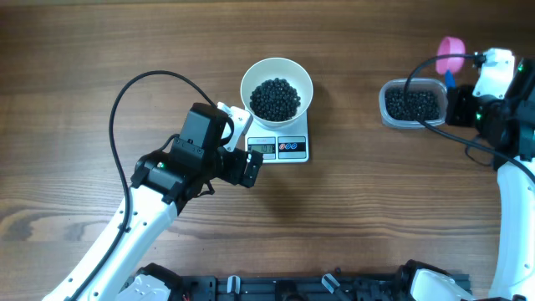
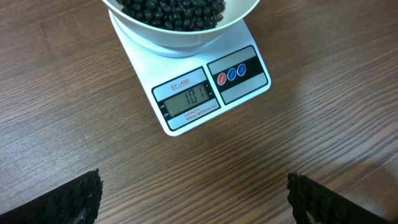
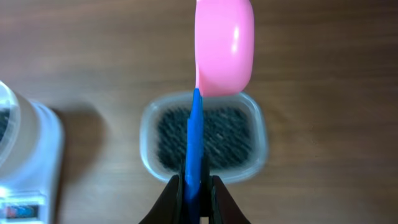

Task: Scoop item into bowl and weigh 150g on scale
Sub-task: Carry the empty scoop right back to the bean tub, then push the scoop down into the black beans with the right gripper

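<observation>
Wood-grain worktop lay bare across the whole left side, with open room up to the near and far edges. The left end effector hung just left of the scale, jaws spread wide and holding nothing, clear of the scale's near-left corner. The scale's display faced the near edge and read 101, with its buttons to the right. The white bowl sat on the scale, overhanging its far edge, and held a loose heap of small, round, glossy black beans. A clear strip of wood separated the scale from the clear tub, which held more of the same beans close to the right edge. The right end effector was clamped narrowly on the blue handle of a pink scoop. The handle crossed over the tub, and the scoop's cup was past the tub's far rim.
</observation>
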`<state>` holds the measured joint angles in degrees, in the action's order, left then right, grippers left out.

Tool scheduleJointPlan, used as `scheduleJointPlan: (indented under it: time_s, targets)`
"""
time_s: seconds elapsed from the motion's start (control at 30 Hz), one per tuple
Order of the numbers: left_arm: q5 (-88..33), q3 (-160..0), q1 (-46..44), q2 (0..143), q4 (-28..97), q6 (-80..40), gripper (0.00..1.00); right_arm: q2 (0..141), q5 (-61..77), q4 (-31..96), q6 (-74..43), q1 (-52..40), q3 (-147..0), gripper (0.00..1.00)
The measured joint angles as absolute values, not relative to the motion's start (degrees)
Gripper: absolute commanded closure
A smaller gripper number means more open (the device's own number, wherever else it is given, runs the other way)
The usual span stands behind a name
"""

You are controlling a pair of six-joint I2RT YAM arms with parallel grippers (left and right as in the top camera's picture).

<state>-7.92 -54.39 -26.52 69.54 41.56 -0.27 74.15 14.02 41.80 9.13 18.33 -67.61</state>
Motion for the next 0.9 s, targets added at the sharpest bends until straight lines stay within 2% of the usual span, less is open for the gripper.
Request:
scheduleJointPlan:
  time_s: [0.3, 0.9]
  targets:
    - [-7.92, -54.39, -26.52, 69.54, 41.56, -0.27, 0.0, 76.01, 11.94, 47.27, 21.12, 18.33, -67.61, 0.96]
    - [-7.92, -54.39, -26.52, 69.54, 41.58, -0.27, 0.0, 85.23, 7.16, 49.74, 30.81, 18.33, -67.61, 0.96]
